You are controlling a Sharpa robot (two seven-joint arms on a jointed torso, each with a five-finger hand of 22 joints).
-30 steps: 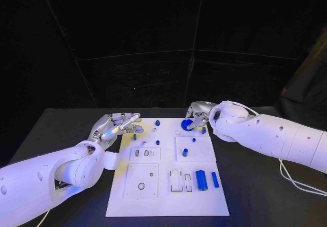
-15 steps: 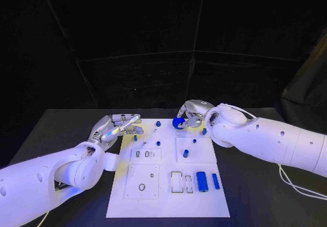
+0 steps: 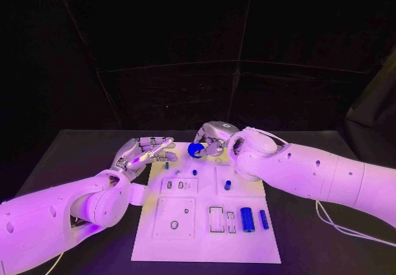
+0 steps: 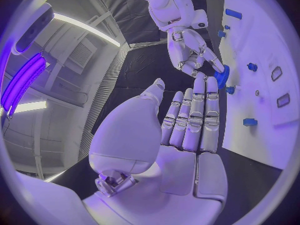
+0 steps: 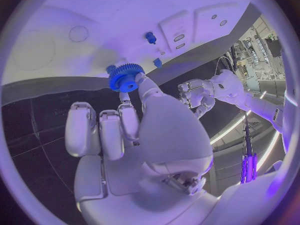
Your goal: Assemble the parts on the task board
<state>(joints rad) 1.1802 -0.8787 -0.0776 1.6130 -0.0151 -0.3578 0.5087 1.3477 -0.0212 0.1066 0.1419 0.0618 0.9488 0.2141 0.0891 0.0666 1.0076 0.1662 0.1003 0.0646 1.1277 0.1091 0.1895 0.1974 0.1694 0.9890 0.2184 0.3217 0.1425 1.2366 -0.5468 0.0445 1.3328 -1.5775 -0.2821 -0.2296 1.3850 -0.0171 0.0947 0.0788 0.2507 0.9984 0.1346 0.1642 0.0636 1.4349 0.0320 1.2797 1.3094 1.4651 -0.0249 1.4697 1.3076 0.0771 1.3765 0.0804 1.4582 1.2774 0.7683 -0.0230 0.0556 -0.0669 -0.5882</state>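
The white task board [image 3: 206,240] lies in the middle of the black table. My right hand [image 3: 213,136] hovers over the board's far edge and pinches a blue gear [image 3: 196,150] at its fingertips. The right wrist view shows that gear [image 5: 124,77] between thumb and finger, above the board [image 5: 94,15]. At the board's far left corner my left hand [image 3: 145,150] is open, its fingers [image 4: 194,115] stretched out with nothing in them. In the left wrist view the right hand [image 4: 190,55] and the gear [image 4: 222,76] sit just beyond those fingertips.
On the board's near right lie a large blue cylinder [image 3: 246,219] and a thinner one [image 3: 264,219]. A blue peg [image 3: 227,184] stands mid-board and small pegs [image 3: 194,172] stand further back. Empty slots [image 3: 216,220] lie beside the cylinders.
My right hand has carried the blue gear leftwards along the board's far edge, closer to the left hand. The left hand has hardly moved.
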